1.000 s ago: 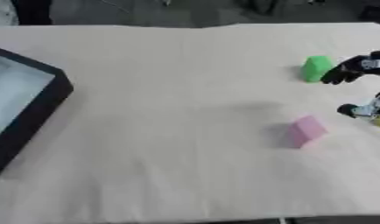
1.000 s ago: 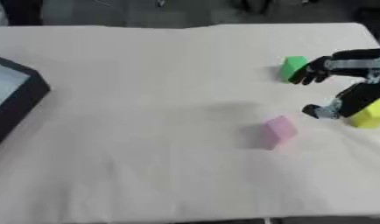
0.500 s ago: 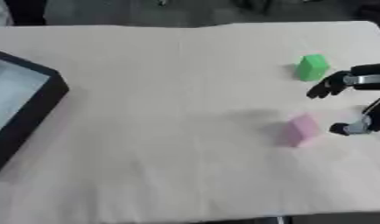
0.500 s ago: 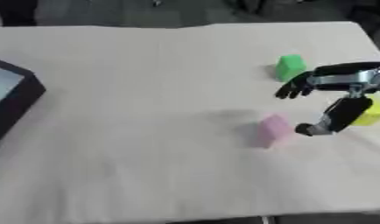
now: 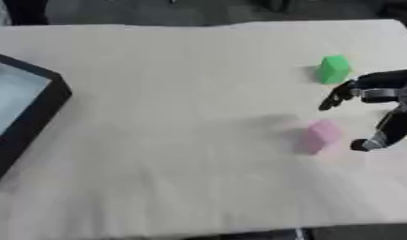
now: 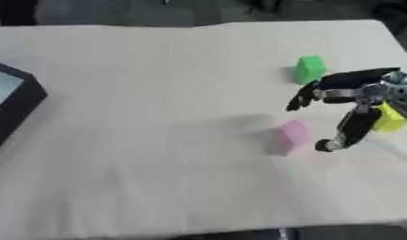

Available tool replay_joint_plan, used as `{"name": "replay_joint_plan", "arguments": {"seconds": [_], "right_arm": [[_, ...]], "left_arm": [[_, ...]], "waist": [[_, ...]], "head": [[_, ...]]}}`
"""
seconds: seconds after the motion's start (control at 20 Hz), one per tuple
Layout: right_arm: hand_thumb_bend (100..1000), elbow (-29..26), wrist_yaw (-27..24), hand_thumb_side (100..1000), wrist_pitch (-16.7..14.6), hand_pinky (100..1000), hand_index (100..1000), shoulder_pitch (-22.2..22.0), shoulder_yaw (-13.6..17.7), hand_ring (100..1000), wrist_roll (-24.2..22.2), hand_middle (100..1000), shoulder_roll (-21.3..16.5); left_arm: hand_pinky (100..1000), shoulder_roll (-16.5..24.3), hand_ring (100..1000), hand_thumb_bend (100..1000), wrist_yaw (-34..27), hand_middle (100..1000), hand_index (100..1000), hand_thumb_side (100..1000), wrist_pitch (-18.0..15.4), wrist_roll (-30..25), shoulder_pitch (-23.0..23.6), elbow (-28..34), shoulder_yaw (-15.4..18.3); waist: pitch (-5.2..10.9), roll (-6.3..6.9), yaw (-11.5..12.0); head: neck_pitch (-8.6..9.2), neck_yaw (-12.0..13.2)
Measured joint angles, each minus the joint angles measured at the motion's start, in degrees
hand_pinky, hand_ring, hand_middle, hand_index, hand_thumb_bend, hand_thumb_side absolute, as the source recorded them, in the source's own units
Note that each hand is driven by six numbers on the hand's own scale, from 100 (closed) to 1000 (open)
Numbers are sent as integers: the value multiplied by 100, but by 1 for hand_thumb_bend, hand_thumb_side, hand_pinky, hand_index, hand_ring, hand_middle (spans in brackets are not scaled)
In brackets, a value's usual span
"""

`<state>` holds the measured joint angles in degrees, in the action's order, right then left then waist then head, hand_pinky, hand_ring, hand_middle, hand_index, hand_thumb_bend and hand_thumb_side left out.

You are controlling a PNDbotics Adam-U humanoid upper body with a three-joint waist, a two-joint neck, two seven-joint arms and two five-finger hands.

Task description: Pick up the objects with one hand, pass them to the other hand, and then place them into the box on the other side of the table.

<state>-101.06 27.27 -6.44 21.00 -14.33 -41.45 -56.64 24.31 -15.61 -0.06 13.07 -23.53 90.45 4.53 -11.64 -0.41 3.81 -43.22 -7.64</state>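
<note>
The robot's black right hand [image 6: 354,101] is reaching in from the right edge over the cream cloth-covered surface [image 5: 174,93], fingers spread and grasping nothing. One finger is pointing left toward the middle of the surface, and the thumb is hanging down with its tip just beside the small pale pink block [image 6: 292,135]. The thumb is not touching the block.

The pink block is lying on the cloth right of centre, looking soft-edged and slightly taller than wide, with a lighter top face and a darker shaded side facing left. A small bright green block [image 6: 309,69] is sitting farther back, near the hand's upper fingers but apart from them. A small yellow block [image 6: 390,118] is showing behind the hand near the right edge, partly hidden by it.

The black-walled box with a pale blue-grey floor [image 5: 30,110] is sitting at the left edge, well apart from all three blocks.
</note>
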Motion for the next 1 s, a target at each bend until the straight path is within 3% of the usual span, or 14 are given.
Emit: {"name": "replay_joint_plan", "arguments": {"seconds": [0.45,0.85,1.0], "right_arm": [[448,738,816,134,-199,859,860,229,-360,813,604,772,462],[437,1152,984,194,-284,857,839,374,-534,812,729,767,660],[426,1250,1020,189,-296,849,774,432,-591,797,730,715,721]], "left_arm": [[823,-5,787,447,-3,808,887,777,20,-20,0,21,-2],[822,-9,788,442,-4,808,887,777,22,-24,0,52,-3],[822,-11,792,440,-4,808,887,778,24,-26,0,54,-5]], "waist": [[0,2,53],[0,2,82],[0,2,89]], "head": [[12,-71],[26,-134],[25,-159]]}}
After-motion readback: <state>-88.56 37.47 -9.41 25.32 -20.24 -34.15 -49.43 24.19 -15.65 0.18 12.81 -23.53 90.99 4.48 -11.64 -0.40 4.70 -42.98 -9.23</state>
